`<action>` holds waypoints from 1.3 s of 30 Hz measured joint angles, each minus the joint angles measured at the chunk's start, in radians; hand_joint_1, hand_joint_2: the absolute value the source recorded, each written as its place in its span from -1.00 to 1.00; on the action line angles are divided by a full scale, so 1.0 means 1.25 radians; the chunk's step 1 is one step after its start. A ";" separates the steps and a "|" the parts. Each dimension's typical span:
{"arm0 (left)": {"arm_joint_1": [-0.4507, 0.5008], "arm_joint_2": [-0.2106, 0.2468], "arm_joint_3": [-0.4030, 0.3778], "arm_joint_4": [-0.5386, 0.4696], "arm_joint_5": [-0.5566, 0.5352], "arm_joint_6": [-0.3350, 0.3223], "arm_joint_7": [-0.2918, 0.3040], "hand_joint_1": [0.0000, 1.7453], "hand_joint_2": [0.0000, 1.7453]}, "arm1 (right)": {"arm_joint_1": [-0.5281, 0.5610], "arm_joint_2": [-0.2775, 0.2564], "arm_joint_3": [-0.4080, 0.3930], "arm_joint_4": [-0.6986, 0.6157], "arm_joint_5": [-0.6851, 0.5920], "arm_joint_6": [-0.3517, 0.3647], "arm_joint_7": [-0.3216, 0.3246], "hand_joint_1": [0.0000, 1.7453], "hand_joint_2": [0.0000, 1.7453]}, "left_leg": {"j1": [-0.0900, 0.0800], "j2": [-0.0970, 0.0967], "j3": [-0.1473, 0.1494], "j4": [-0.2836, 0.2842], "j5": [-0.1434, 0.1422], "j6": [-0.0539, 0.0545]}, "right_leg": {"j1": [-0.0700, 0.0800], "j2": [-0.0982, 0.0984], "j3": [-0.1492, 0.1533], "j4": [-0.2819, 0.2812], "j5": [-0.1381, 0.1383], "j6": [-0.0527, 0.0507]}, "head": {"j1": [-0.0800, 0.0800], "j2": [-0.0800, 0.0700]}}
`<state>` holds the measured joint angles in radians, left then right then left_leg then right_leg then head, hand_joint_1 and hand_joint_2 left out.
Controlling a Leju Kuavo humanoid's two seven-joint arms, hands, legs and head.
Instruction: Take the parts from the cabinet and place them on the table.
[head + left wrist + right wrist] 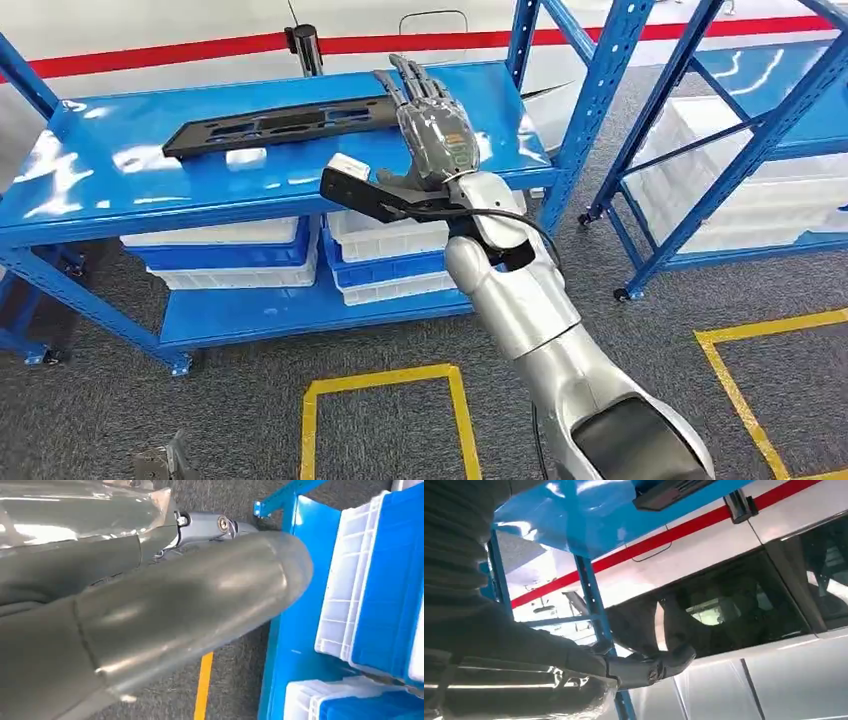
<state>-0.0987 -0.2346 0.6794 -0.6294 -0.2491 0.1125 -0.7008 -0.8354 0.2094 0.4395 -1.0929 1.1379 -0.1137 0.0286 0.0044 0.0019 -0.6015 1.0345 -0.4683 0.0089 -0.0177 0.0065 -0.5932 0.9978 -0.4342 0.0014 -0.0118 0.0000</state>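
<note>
Right hand (432,120) raised over table (90,170), fingers spread, grasping nothing
From the head we see the part (285,125) flat mid-table, beside the fingers; left wrist shows bins (372,580); left hand's state we cannot tell

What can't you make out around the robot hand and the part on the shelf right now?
- Head view: the right robot hand covers the right end of the long black plastic part; contact unclear.
- Left wrist view: the left robot hand's grey cover blocks its fingers.
- Head view: white bins' contents hidden under the blue metal shelf.
</note>
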 joint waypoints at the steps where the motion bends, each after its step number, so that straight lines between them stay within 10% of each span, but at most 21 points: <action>1: 0.000 0.000 -0.002 0.000 0.003 0.001 0.000 -1.00 -1.00 | 0.000 0.000 0.000 0.000 0.000 -0.001 0.001 -1.00 1.00 | 0.002 0.000 -0.018 0.042 -0.027 -0.005 | -0.002 0.000 0.001 0.000 -0.001 -0.003 | -0.004 0.000; 3: 0.000 0.001 -0.005 0.001 0.005 0.001 0.000 -1.00 -1.00 | 0.003 0.000 0.000 0.000 -0.001 -0.002 0.001 -1.00 1.00 | 0.008 0.000 -0.083 0.174 -0.086 -0.016 | -0.001 0.000 0.001 0.000 -0.002 -0.004 | -0.003 0.000; 5: 0.002 0.002 -0.006 0.002 0.005 0.001 0.000 -1.00 -1.00 | 0.009 0.000 0.000 0.000 -0.001 -0.002 0.001 -1.00 1.00 | 0.012 0.000 -0.115 0.223 -0.087 -0.021 | -0.001 0.001 0.002 0.000 -0.003 -0.004 | -0.003 0.000; 9: 0.002 0.005 -0.007 0.002 0.005 0.002 0.000 -1.00 -1.00 | 0.009 0.001 0.000 0.000 -0.001 -0.004 0.002 -1.00 1.00 | 0.023 -0.001 -0.012 -0.005 0.032 -0.022 | -0.002 0.007 0.007 0.001 -0.006 0.001 | -0.003 0.000; 15: 0.002 0.005 -0.019 0.003 0.015 0.009 0.000 -1.00 -1.00 | 0.009 -0.002 0.001 0.000 -0.003 -0.009 0.004 -1.00 1.00 | 0.011 -0.003 -0.001 -0.028 0.033 0.011 | 0.003 0.003 -0.006 0.017 -0.017 0.027 | 0.000 0.000; 20: 0.004 0.006 -0.027 0.004 0.031 0.021 0.000 -1.00 -1.00 | 0.022 -0.011 0.001 0.000 -0.005 -0.013 0.007 -1.00 1.00 | 0.005 -0.003 0.000 -0.027 0.029 0.026 | 0.005 0.002 -0.137 0.266 -0.106 0.014 | 0.002 0.000; 23: 0.006 0.006 -0.040 0.005 0.039 0.026 0.000 -1.00 -1.00 | 0.024 -0.014 0.001 -0.001 -0.005 -0.013 0.007 -1.00 1.00 | 0.002 -0.004 0.003 -0.027 0.027 0.025 | 0.007 0.001 -0.067 0.116 -0.039 0.027 | 0.002 0.000; 25: 0.005 0.006 -0.047 0.006 0.040 0.033 0.000 -1.00 -1.00 | 0.022 -0.015 0.001 -0.005 -0.005 -0.013 0.007 -1.00 1.00 | -0.007 -0.005 0.003 -0.022 0.021 0.019 | 0.012 -0.004 -0.007 0.003 -0.007 0.021 | 0.003 0.000; 30: 0.004 0.011 -0.062 0.009 0.049 0.042 0.000 -1.00 -1.00 | 0.023 -0.016 0.000 -0.007 -0.005 -0.013 0.009 -1.00 1.00 | 0.004 -0.003 0.001 -0.014 0.007 0.002 | -0.001 0.000 -0.001 -0.003 0.001 0.002 | 0.001 0.000; 34: 0.004 0.012 -0.067 0.016 0.053 0.045 0.000 -1.00 -1.00 | 0.024 -0.016 0.001 -0.006 -0.005 -0.012 0.009 -1.00 1.00 | 0.010 -0.004 -0.105 0.198 -0.082 -0.019 | 0.001 0.000 0.008 -0.002 -0.008 -0.011 | -0.004 0.000; 36: 0.006 0.014 -0.070 0.019 0.057 0.048 0.000 -1.00 -1.00 | 0.027 -0.017 0.002 -0.006 -0.005 -0.012 0.009 -1.00 1.00 | 0.016 -0.003 -0.129 0.214 -0.062 -0.024 | 0.000 0.002 0.012 -0.002 -0.011 -0.014 | -0.004 0.000; 39: 0.007 0.018 -0.085 0.020 0.063 0.052 0.000 -1.00 -1.00 | 0.028 -0.017 0.002 -0.004 -0.005 -0.011 0.012 -1.00 1.00 | 0.024 -0.002 -0.047 0.024 0.049 -0.025 | -0.002 0.006 0.026 -0.002 -0.022 -0.003 | -0.005 0.000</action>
<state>-0.0899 -0.2125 0.5730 -0.6050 -0.1705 0.1770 -0.7008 -0.8004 0.1885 0.4414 -1.0983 1.1318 -0.1278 0.0435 0.0340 -0.0001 -0.6600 1.0651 -0.4074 -0.0217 -0.0200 0.0140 -0.5606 0.9952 -0.4617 -0.0025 -0.0179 -0.0004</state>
